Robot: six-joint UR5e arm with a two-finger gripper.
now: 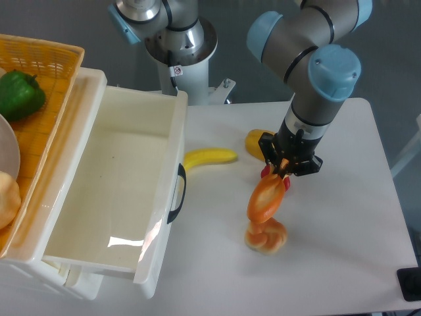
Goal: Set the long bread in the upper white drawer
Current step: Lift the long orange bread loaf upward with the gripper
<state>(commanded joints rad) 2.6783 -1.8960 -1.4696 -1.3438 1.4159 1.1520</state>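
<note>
Long glossy orange-brown bread [265, 197] hangs clamped by one end in my two-finger pincer [284, 176], so next I carry it left over the deep white plastic drawer [105, 191].

White table [342, 217] under bright even light, grey floor beyond its far and right edges.

White table [342, 217]: banana [209, 157], knotted bun [266, 237], drawer [112, 191].
</note>
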